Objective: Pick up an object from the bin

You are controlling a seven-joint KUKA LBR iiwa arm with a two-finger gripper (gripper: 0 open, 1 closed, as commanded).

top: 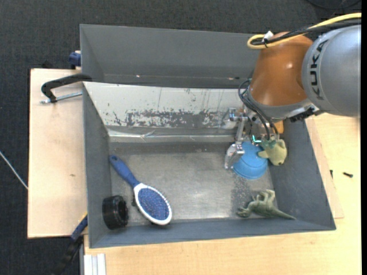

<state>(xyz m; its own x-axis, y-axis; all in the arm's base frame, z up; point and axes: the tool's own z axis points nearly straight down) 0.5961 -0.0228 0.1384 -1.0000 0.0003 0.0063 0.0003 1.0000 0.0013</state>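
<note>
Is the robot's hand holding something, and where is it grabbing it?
I can't tell. The gripper is down right against the blue cup, next to a yellowish soft toy, but a grip on either isn't clear.

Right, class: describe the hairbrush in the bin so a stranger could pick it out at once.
Look in the grey metal bin, near left corner. Beside a black round object lies the hairbrush. It alone has a blue handle and a white oval head with blue bristles.
</note>
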